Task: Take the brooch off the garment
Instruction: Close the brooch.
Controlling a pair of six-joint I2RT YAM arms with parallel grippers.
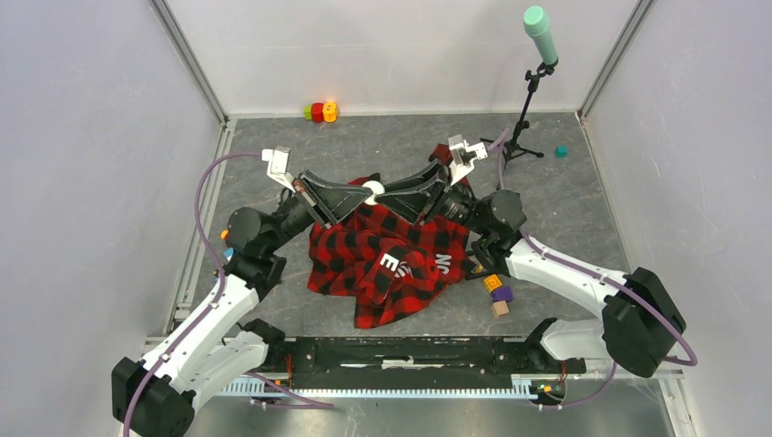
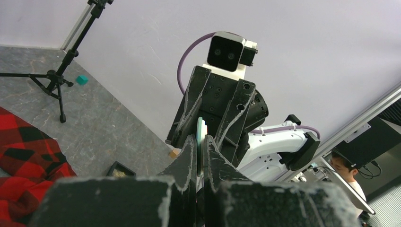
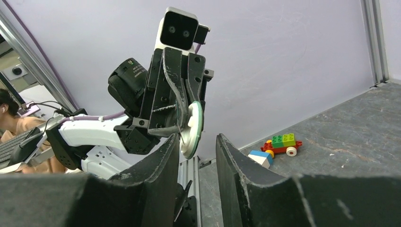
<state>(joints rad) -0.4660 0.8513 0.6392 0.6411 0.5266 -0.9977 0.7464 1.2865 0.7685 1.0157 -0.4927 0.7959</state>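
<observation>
White round brooch [image 3: 195, 125] clenched in the left gripper [image 2: 200, 142]; the right gripper [image 3: 198, 139] flanks it, released, garment [image 1: 350, 259] beneath both.

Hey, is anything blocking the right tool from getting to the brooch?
Nothing visible. The left tool holds the brooch up off the flannel shirt, and the right tool sits open right beside it.

A robotics lab: white panel walls [image 1: 391, 45] on aluminium rails [image 1: 187, 55] box in the grey stone-patterned table [image 1: 382, 146], a mint-headed black tripod microphone [image 1: 541, 35] standing at the back
</observation>
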